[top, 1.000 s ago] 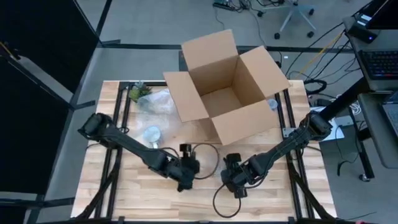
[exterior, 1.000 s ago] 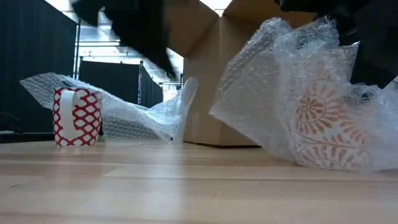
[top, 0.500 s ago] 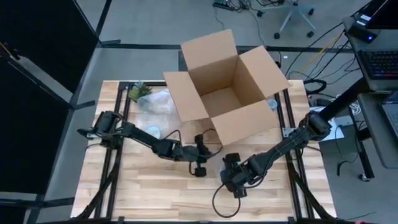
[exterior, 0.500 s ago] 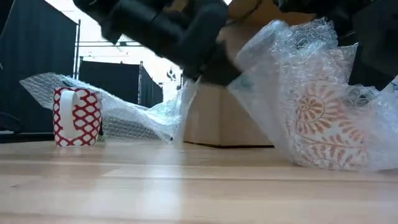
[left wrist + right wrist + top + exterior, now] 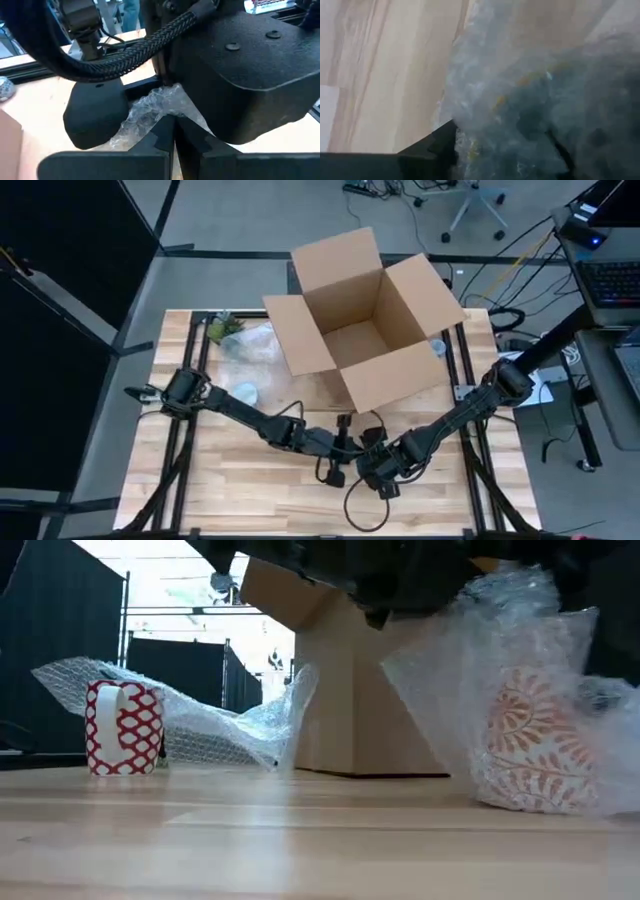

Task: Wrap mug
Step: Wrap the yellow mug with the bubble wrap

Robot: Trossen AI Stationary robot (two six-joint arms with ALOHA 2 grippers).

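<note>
A white mug with an orange leaf pattern [image 5: 535,750] stands on the table near the front right, loosely covered by a sheet of bubble wrap [image 5: 450,650]. My right gripper [image 5: 378,470] comes down on this bundle and is shut on it. My left gripper [image 5: 352,448] reaches in from the table's left, close beside the right one, shut on a bunched flap of the same wrap [image 5: 150,107]. The bundle is hidden under both grippers in the high view. My left gripper pinches a crumpled edge of the bubble wrap [image 5: 162,112] between its two fingertips, coming in roughly level from the table's left. The flap is raised off the table against the right gripper's body; how many layers it holds I cannot tell. My right gripper grips the wrapped mug [image 5: 520,115] from above, one finger [image 5: 437,145] on each side with wrap between fingers and mug. The mug stands upright, its base on the table.
An open cardboard box [image 5: 360,320] stands at the far middle. A red-and-white patterned mug [image 5: 123,727] stands on the left part of the table, with a second sheet of bubble wrap [image 5: 210,720] behind it. Bare wood lies along the near edge.
My left gripper has travelled toward the table's right edge, up to the right gripper, taking the wrap's loose flap with it. The flap, spread out to the left before, is now drawn in and up against the mug. The mug stays where it was.
</note>
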